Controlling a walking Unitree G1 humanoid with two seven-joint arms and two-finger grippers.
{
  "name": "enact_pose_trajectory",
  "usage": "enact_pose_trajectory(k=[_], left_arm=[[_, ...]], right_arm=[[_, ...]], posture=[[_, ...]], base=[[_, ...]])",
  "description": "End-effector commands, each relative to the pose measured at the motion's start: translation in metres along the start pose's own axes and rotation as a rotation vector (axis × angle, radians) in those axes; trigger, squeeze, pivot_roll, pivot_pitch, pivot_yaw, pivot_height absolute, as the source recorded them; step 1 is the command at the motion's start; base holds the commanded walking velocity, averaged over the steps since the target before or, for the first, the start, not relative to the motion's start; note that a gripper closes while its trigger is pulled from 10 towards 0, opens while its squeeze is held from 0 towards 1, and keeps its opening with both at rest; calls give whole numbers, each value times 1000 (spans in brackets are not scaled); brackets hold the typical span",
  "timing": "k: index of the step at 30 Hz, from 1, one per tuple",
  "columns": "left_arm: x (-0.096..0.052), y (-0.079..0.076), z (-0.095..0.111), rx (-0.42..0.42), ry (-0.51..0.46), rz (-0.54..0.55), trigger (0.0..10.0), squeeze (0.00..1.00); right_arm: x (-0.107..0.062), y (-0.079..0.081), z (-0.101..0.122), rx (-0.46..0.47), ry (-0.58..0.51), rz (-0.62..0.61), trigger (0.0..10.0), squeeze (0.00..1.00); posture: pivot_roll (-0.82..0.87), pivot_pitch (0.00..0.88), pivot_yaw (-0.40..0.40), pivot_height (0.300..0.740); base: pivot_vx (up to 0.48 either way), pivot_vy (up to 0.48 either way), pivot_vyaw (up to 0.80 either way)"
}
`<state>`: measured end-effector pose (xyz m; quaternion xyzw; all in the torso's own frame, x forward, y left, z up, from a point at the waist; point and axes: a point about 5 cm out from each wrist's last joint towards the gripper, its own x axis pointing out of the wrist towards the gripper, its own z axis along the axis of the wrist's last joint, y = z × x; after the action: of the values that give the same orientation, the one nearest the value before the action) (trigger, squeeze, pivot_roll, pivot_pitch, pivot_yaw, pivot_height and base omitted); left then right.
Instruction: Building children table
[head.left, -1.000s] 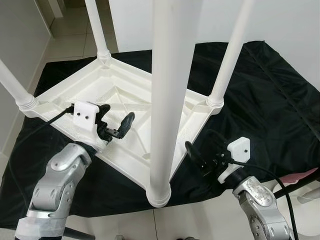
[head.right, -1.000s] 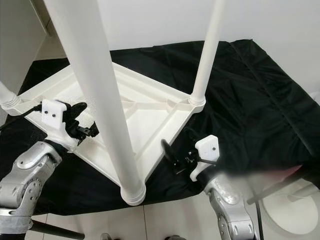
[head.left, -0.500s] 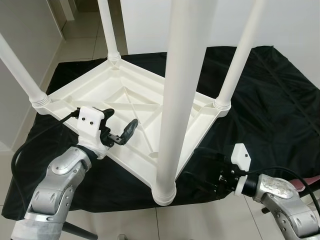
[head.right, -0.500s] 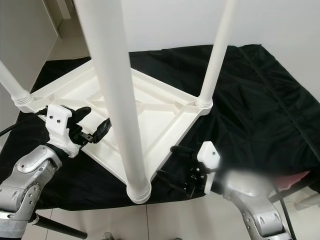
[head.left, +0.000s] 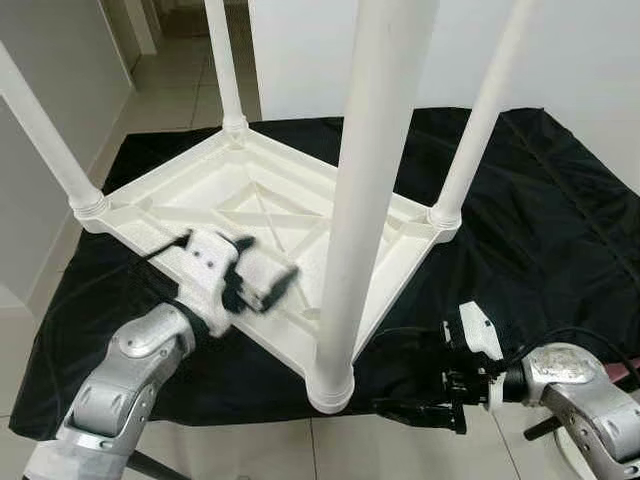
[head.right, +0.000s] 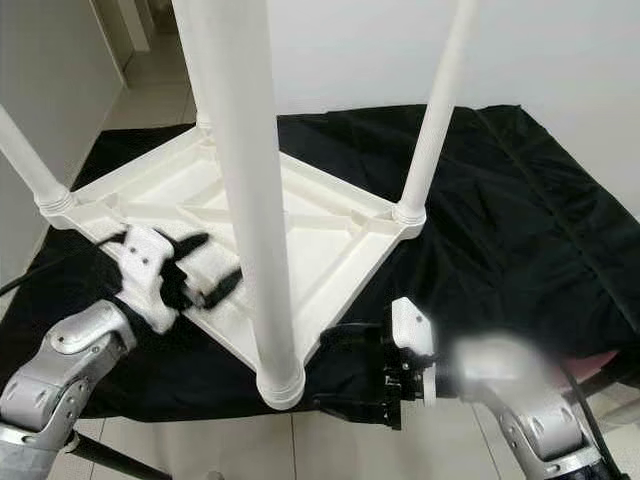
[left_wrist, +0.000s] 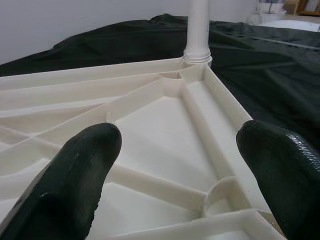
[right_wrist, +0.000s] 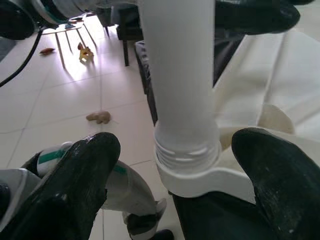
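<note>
A: Where is the children's table (head.left: 270, 215)?

B: Upside down on the black cloth (head.left: 540, 220) spread over the work table, all four legs standing up. The nearest leg (head.left: 365, 190) sits in its corner socket at 6 o'clock of the frame.

A: And the pincers?

B: The right pincer (right_wrist: 172, 187), fingers spread wide and holding nothing, is level with that leg's threaded base, coming in from 4 o'clock. The left pincer (left_wrist: 175, 170) hovers open over the ribbed underside at 8 o'clock.

A: Which step?

B: Seating the last leg, I judge. Next the right pincer should close around the collar, then twist it tight while the left steadies the frame.
</note>
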<state>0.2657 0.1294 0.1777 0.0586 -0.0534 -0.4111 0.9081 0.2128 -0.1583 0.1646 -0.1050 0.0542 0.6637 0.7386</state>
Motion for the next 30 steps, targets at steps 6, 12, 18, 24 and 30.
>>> enact_pose_trajectory(k=[6, 12, 18, 24, 30], left_arm=[[-2, -14, -10, 2, 46, -69, 10000, 0], [-6, -17, -13, 4, 52, -76, 10000, 0], [-8, -19, -15, 2, 57, -77, 10000, 0], [-12, -20, -17, 3, 73, -76, 10000, 0], [-13, -18, -19, 8, 84, -74, 10000, 0]], right_arm=[[14, -4, 3, -29, -16, 54, 10000, 0], [31, -11, 0, -52, -46, 24, 10000, 0], [48, -16, 1, -66, -97, -44, 10000, 0], [73, -25, 6, -34, -219, -198, 10000, 0], [84, -23, 3, -9, -246, -245, 10000, 0]], posture=[[-53, 33, 29, 740], [-26, 27, 8, 740], [-14, 21, -1, 740], [0, 20, -4, 740], [0, 18, -8, 740]], base=[[0, 0, 0], [0, 0, 0], [0, 0, 0], [0, 0, 0], [0, 0, 0]])
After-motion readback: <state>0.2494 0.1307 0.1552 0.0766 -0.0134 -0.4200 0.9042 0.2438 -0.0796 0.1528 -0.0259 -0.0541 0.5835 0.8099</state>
